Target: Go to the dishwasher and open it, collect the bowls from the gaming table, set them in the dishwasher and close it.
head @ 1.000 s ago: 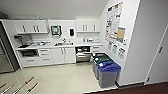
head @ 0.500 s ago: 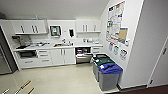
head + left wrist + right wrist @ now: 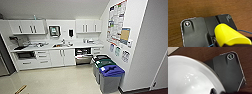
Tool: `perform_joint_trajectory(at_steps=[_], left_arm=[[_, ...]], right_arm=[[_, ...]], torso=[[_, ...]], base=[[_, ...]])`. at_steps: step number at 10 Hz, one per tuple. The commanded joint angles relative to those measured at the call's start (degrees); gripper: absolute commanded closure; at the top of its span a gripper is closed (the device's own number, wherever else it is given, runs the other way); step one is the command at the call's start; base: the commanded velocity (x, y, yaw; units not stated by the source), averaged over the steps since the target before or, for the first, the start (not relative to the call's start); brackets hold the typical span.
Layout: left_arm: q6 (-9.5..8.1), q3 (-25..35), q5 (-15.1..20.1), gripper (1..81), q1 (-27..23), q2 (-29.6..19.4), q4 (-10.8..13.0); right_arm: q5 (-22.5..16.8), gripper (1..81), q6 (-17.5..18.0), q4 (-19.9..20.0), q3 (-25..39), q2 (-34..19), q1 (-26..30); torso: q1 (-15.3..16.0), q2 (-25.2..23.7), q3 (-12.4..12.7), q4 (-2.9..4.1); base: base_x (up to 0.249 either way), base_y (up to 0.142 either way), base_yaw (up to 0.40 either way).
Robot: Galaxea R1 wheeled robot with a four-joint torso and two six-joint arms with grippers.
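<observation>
While the head view faces a kitchenette, the dishwasher (image 3: 83,55) sits under the white surface (image 3: 75,46) with its door down and dark racks showing, so I judge the carry-back step is in hand: a yellow bowl (image 3: 229,36) looms at the left wrist and a white bowl (image 3: 189,75) at the right. Whether either hand is clenched on its bowl I cannot tell. The next move calls for closing on the open door while skirting the three lidded bins (image 3: 108,75) by the poster wall; pale floor, white cabinets.
</observation>
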Motion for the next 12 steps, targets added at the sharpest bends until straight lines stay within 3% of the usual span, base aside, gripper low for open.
perform_joint_trajectory(at_steps=[1,12], left_arm=[[-0.16,-0.1,1.4,81.1,-3.1,-0.2,-1.1],[-0.16,-0.1,1.4,81.1,-3.1,-0.2,-1.0]], right_arm=[[-0.7,81.1,-0.1,-0.9,0.2,0.2,2.9],[-0.7,81.1,-0.2,-0.9,0.2,0.2,2.9]], torso=[[0.0,0.0,0.0,0.00],[0.0,0.0,0.0,0.00]], base=[[0.158,0.000,0.000],[0.158,0.000,0.000]])
